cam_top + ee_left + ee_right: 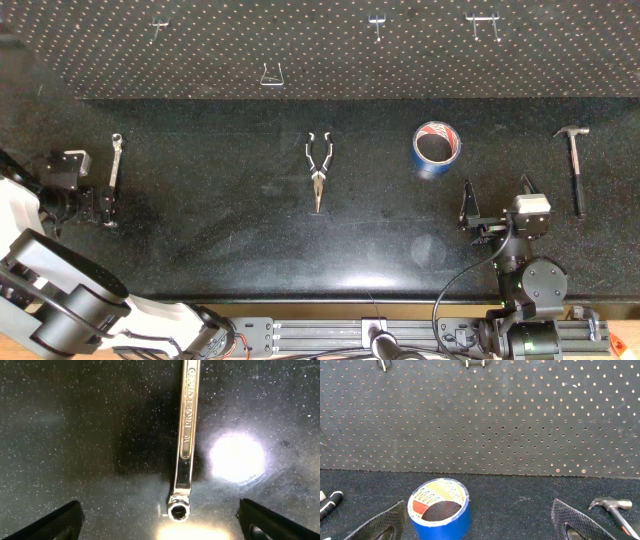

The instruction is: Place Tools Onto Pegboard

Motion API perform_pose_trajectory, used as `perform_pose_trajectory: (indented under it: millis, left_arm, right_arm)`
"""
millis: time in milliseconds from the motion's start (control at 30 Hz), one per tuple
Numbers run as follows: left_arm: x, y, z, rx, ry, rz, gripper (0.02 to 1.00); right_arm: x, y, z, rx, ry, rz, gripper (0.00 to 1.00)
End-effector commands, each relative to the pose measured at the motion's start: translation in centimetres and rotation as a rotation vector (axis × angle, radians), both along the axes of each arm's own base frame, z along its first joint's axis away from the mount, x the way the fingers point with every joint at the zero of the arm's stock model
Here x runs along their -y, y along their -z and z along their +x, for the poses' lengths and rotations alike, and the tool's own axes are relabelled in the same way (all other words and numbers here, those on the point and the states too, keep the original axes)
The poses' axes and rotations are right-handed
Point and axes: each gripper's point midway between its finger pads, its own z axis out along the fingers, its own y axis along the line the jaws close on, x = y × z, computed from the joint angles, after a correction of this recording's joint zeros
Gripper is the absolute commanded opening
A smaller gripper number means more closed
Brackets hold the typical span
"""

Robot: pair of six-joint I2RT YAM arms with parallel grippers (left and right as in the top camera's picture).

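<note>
The combination wrench [115, 165] is seen lying flat on the black surface [230, 220] at the far left of the top view. Its long axis runs up and down the frame, with the open end toward the pegboard [300, 50] and the ring end toward the lower edge. The left claw [159, 522] is placed over that ring end. In the left wrist view the shaft comes down from the upper middle of the frame to the ring, which sits between the two widely spread fingers, a little nearer the one at lower right. Nothing is pinched. The fingers stand to either side of the shaft's line, so a closing stroke would be made across the narrow width of the wrench rather than along it. That alignment is judged to suit a grasp, though the claw's height above the surface cannot be told. The right claw [480, 522] is also spread and empty at the lower right of the top view. A blue tape roll [439, 510] lies ahead of it and a hammer [574, 165] at the far right, and both are well apart from the wrench. The left arm is therefore judged far the nearer. A bare hook [160, 25] is seen at the upper left of the pegboard, up the frame from the wrench.
</note>
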Motion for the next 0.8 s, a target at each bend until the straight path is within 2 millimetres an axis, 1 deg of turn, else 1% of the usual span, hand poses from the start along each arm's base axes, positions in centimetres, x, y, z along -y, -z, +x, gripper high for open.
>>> perform_pose_trajectory:
  millis: [33, 67, 133, 167, 267, 400, 533, 567, 600, 633, 667, 700, 733, 767, 800]
  left_arm:
    - [-0.3, 1.6, 1.1, -0.048, 0.028, 0.022, 0.993]
    - [0.3, 2.0, 1.7, -0.051, 0.044, 0.011, 0.991]
    - [0.2, 2.2, 2.8, -0.022, 0.015, 0.016, 0.993]
    - [0.2, 2.3, 3.0, -0.020, 0.019, 0.019, 0.996]
    - [0.4, 3.1, 2.9, -0.036, -0.005, -0.004, 0.993]
    - [0.5, 3.7, 2.8, -0.044, -0.052, -0.022, 0.996]
    - [0.5, 3.8, 2.8, -0.046, -0.052, -0.023, 0.996]
    - [0.5, 3.8, 2.8, -0.046, -0.052, -0.023, 0.936]
    - [0.5, 3.8, 2.8, -0.046, -0.052, -0.023, 0.801]
    - [0.5, 3.8, 2.8, -0.046, -0.052, -0.023, 0.610]
    - [0.6, 3.8, 2.7, -0.049, -0.052, -0.027, 0.358]
    - [0.6, 3.8, 2.7, -0.051, -0.052, -0.029, 0.220]
    - [0.7, 3.8, 2.6, -0.053, -0.052, -0.031, 0.110]
    - [0.7, 3.8, 2.5, -0.056, -0.052, -0.034, 0.056]
    - [0.7, 3.8, 2.5, -0.057, -0.052, -0.034, 0.049]
  right_arm:
    - [-0.2, 0.1, 0.0, 0.001, -0.008, -0.007, 0.936]
    - [-0.2, 0.1, 0.0, 0.001, -0.008, -0.007, 0.936]
    - [-0.2, 0.1, 0.0, 0.001, -0.008, -0.007, 0.936]
    - [-0.2, 0.1, 0.0, 0.001, -0.008, -0.007, 0.936]
    - [-0.2, 0.1, 0.0, 0.001, -0.008, -0.007, 0.936]
    - [-0.2, 0.1, 0.0, 0.001, -0.008, -0.007, 0.936]
    - [-0.2, 0.1, 0.0, 0.001, -0.008, -0.007, 0.936]
    - [-0.2, 0.1, 0.0, 0.001, -0.008, -0.007, 0.936]
    - [-0.2, 0.1, 0.0, 0.001, -0.008, -0.007, 0.936]
    - [-0.2, 0.1, 0.0, 0.001, -0.008, -0.007, 0.936]
    - [-0.2, 0.1, 0.0, 0.001, -0.008, -0.007, 0.936]
    - [-0.2, 0.1, 0.0, 0.001, -0.008, -0.007, 0.936]
    - [-0.2, 0.1, 0.0, 0.001, -0.008, -0.007, 0.936]
    - [-0.2, 0.1, 0.0, 0.001, -0.008, -0.007, 0.936]
    - [-0.2, 0.1, 0.0, 0.001, -0.008, -0.007, 0.936]
